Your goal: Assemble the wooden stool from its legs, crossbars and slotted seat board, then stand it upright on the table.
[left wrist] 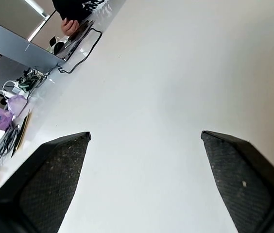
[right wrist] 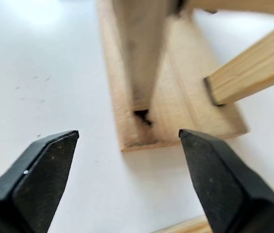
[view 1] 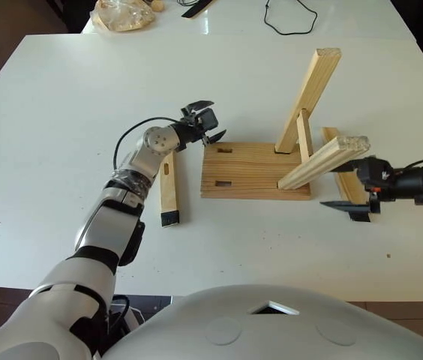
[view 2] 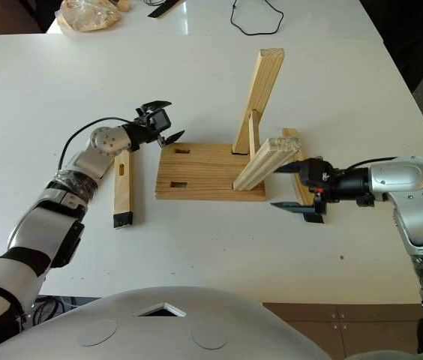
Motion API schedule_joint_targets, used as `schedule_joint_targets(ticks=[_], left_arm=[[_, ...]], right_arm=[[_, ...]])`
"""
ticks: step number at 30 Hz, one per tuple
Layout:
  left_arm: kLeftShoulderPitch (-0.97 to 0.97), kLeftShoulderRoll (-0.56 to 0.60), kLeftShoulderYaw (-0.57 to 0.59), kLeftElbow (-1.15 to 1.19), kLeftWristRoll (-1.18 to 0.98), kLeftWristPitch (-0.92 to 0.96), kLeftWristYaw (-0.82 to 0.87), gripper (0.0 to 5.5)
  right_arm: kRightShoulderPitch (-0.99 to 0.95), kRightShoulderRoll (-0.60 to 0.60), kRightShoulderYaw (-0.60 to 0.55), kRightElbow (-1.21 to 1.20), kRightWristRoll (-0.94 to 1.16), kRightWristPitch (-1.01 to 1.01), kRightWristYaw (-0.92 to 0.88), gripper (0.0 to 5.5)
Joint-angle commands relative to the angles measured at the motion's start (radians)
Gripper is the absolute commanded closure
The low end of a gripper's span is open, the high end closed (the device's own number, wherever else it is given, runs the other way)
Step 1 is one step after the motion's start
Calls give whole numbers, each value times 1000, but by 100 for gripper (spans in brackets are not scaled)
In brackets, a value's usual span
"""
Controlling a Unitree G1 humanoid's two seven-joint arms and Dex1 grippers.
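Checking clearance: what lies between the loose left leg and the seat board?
Only bare table separates leg and seat board, per the left eye view.

Bright, even overhead light — soft shadows by the seat board [view 1: 249, 169], faint glare on the table [view 1: 61, 112]

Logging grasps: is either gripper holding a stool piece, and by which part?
Nothing is held. The left gripper and the right gripper are both open and empty.

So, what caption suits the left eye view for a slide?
Mid-assembly: two legs planted in the seat board, open left gripper and open right gripper flanking it.
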Motion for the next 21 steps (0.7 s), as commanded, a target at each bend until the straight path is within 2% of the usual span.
schedule_joint_targets(ticks=[1, 6, 12, 18, 21], left_arm=[[11, 6, -37, 67, 44, -84, -17, 127], [104, 98, -60, 1, 14, -177, -181, 127], [295, 221, -26, -370, -130, -86, -359, 127], [447, 287, 28, -697, -204, 103, -379, 127], [496, 292, 53, -776, -201, 167, -352, 127]], right_arm=[[11, 17, 69, -42, -48, -19, -19, 169], [-50, 125, 95, -41, -125, -52, -181, 169], [-100, 138, 142, 108, -281, -181, -273, 169], [-191, 239, 143, 210, -325, -204, -408, 169], [-227, 274, 151, 247, -337, -200, -449, 169]])
